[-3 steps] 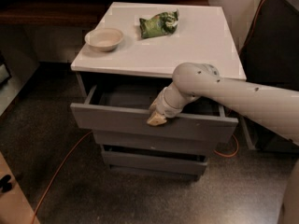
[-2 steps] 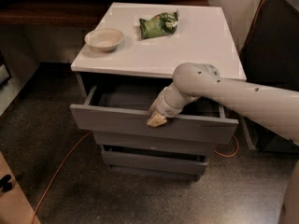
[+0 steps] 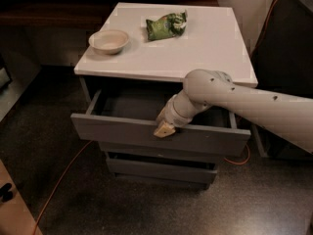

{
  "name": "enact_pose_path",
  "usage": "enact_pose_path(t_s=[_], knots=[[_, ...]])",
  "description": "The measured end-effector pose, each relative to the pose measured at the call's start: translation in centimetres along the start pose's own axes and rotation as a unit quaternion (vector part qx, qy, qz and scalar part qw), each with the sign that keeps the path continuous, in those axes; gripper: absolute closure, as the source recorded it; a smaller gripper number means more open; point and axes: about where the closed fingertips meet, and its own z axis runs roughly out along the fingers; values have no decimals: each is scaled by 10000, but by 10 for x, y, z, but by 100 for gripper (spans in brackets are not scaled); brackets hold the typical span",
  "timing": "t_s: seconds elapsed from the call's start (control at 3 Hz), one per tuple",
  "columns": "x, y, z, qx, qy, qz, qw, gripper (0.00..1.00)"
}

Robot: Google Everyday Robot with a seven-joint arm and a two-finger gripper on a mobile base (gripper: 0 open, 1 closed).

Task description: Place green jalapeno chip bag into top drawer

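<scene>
The green jalapeno chip bag (image 3: 166,25) lies wrinkled on the white cabinet top (image 3: 205,48), toward the back middle. The top drawer (image 3: 122,131) stands pulled out, its grey front facing me and its dark inside showing. My gripper (image 3: 164,128) is at the upper edge of that drawer front, right of its middle, with the arm reaching in from the right. The bag is far from the gripper, up on the top surface.
A beige bowl (image 3: 109,40) sits on the cabinet top left of the bag. Two narrower grey drawers (image 3: 161,166) are below, closed. An orange cable (image 3: 58,185) runs across the dark floor at left. Dark furniture (image 3: 288,38) stands right of the cabinet.
</scene>
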Motion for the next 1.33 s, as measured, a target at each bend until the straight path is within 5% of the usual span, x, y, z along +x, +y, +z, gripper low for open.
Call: enact_pose_path(t_s=[1.0,1.33], knots=[[5,44,-11,-12,-52,344,9994,31],[5,44,-11,-12,-52,345,9994,30]])
